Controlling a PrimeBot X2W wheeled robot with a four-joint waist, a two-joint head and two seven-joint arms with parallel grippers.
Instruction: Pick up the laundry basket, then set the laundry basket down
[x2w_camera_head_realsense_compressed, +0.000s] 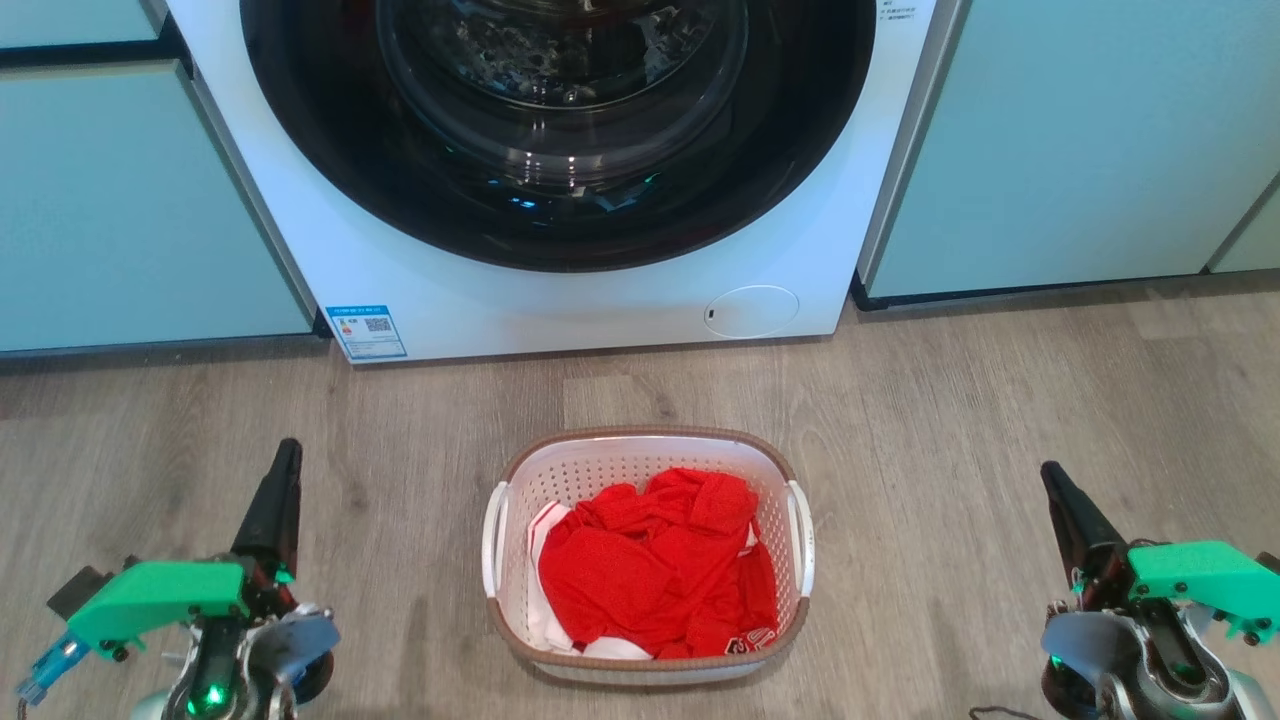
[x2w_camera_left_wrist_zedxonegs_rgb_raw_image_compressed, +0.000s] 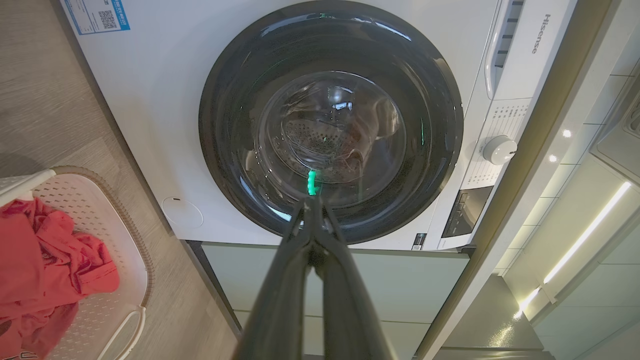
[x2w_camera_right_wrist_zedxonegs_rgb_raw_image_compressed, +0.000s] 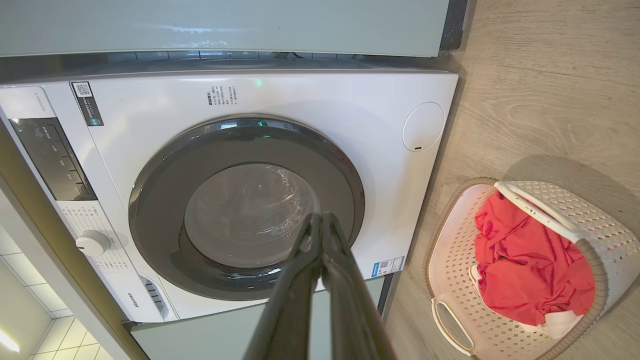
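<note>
Basket (x2w_camera_head_realsense_compressed: 640, 662) sat on floor (x2w_camera_head_realsense_compressed: 950, 400) midway between your hands, handles (x2w_camera_head_realsense_compressed: 800, 535) facing one each. Left hand (x2w_camera_head_realsense_compressed: 288, 447), right hand (x2w_camera_head_realsense_compressed: 1047, 468) both clenched, empty, equally near. You'd likely need both.

Washer (x2w_camera_head_realsense_compressed: 600, 310), white front: brand "Hisense" in grey letters on the drawer panel (x2w_camera_left_wrist_zedxonegs_rgb_raw_image_compressed: 534, 34) near the dial (x2w_camera_left_wrist_zedxonegs_rgb_raw_image_compressed: 500, 149); clear in left wrist view, small in right wrist view
Blue label (x2w_camera_head_realsense_compressed: 367, 332) with QR code at a lower front corner; print too small to read
Dark sticker (x2w_camera_right_wrist_zedxonegs_rgb_raw_image_compressed: 87, 103) with QR code beside the control panel (x2w_camera_right_wrist_zedxonegs_rgb_raw_image_compressed: 52, 157); unreadable
Small black print (x2w_camera_right_wrist_zedxonegs_rgb_raw_image_compressed: 220, 95) on upper front and markings round the dial; illegible
Red garment (x2w_camera_head_realsense_compressed: 650, 570) in laundry basket (x2w_camera_head_realsense_compressed: 640, 436): white print at hem, partly hidden, not legible
</note>
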